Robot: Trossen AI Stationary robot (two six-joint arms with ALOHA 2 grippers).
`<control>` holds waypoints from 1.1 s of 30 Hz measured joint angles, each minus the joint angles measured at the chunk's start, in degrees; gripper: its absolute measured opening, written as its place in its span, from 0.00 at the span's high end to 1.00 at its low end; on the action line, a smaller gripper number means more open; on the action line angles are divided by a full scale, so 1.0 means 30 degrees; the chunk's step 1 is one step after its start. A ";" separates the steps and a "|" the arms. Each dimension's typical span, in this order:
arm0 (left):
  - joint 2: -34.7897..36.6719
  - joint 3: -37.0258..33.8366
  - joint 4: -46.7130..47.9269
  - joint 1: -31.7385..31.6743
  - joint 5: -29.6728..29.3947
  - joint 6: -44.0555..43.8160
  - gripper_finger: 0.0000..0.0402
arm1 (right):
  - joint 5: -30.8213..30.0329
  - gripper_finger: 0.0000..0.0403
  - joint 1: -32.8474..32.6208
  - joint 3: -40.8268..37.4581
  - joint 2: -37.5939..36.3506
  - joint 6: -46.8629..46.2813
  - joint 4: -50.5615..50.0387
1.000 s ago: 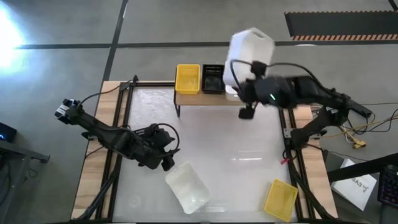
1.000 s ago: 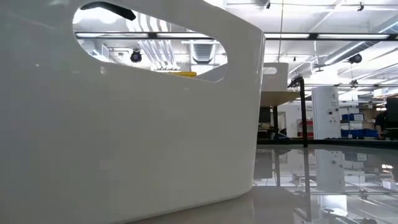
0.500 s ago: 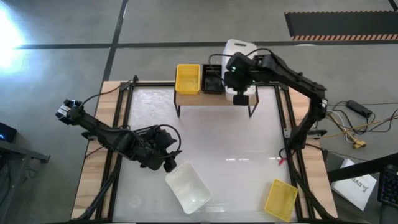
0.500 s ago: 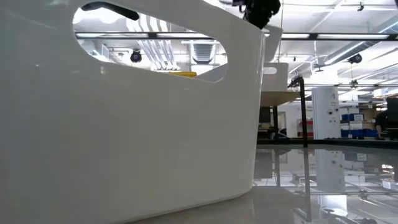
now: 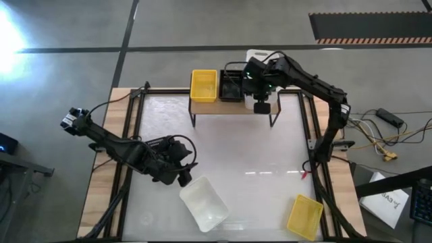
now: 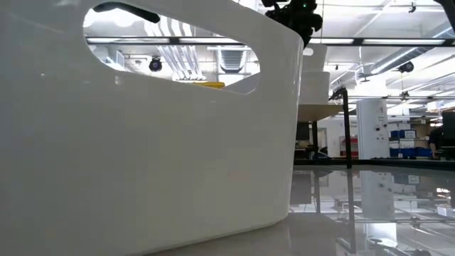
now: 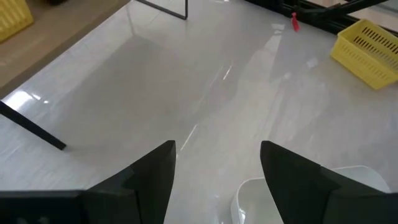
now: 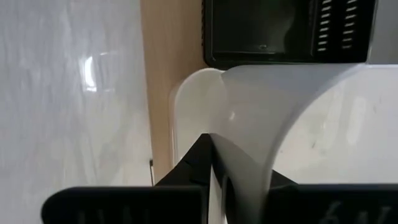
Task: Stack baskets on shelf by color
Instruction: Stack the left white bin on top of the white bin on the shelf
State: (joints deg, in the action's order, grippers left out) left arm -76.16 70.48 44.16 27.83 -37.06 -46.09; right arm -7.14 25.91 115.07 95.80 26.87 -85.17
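So the big change from a second ago: the right arm was carrying a white basket up in the air off the shelf's right end, and now it has swung in and dropped down over the shelf, which sits at about 12 o'clock on the table. The right gripper is pinched on the wall of that basket, and in the right wrist view you can see the translucent wall squeezed between the dark fingers, with another white basket rim right below it on the wooden top. Looks to me like it's nesting white into white, so the placing step is nearly done and the release comes next, though I can't tell if it's fully seated yet. Beside it on the shelf, the black slotted basket is in the middle and a yellow basket is on the left end. The left arm has barely budged in that second. The left gripper hovers at around 9 o'clock with its fingers spread wide and nothing in them, just next to the second white basket lying on the table at 6 o'clock. There's also a loose yellow basket down at 5 o'clock. So I'd guess three baskets are left to go, counting a black one partly hidden under the left arm.
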 joint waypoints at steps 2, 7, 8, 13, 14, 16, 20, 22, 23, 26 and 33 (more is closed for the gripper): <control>0.0000 0.0000 0.0000 0.0000 0.0000 0.0000 0.45 | -0.0053 0.98 0.0000 0.0000 -0.0003 -0.0087 -0.0100; 0.0000 0.0000 0.0007 0.0000 -0.0007 0.0113 0.45 | -0.0124 0.92 0.0000 -0.0041 -0.0003 -0.0251 -0.0970; 0.0000 0.0000 0.0007 0.0000 -0.0015 0.0138 0.45 | -0.0124 0.91 0.0000 -0.0105 -0.0003 -0.0273 -0.1041; 0.0000 0.0000 0.0015 0.0000 -0.0022 0.0146 0.45 | -0.0124 0.80 0.0000 -0.0248 -0.0003 -0.0761 -0.1046; 0.0000 0.0000 0.0015 0.0000 -0.0022 0.0153 0.45 | -0.0118 0.78 0.0000 -0.0188 -0.0003 -0.0763 -0.1018; 0.0000 0.0000 0.0022 0.0000 -0.0022 0.0153 0.45 | -0.0117 0.74 0.0000 0.0113 -0.0003 -0.0754 -0.1002; 0.0000 0.0000 0.0029 0.0000 -0.0020 0.0160 0.45 | 0.0065 0.68 -0.0058 0.1388 -0.0023 -0.0816 -0.1219; 0.0000 0.0000 0.0029 0.0000 -0.0022 0.0153 0.45 | 0.0506 0.66 -0.0127 0.2221 -0.0025 -0.0829 -0.1600; 0.0000 0.0000 0.0029 0.0000 -0.0022 0.0158 0.45 | 0.0783 0.65 -0.0156 0.2542 -0.0040 -0.1008 -0.1648; 0.0000 0.0000 0.0029 0.0000 -0.0022 0.0189 0.45 | 0.0907 0.64 -0.0262 0.3232 -0.0054 -0.1743 -0.1600; 0.0000 0.0000 0.0018 0.0000 -0.0018 0.0568 0.45 | 0.0905 0.67 -0.0255 0.2736 -0.0054 -0.2067 -0.1612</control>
State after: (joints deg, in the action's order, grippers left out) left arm -76.16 70.48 44.22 27.83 -37.11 -44.38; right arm -4.42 25.15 123.27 95.64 20.67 -90.00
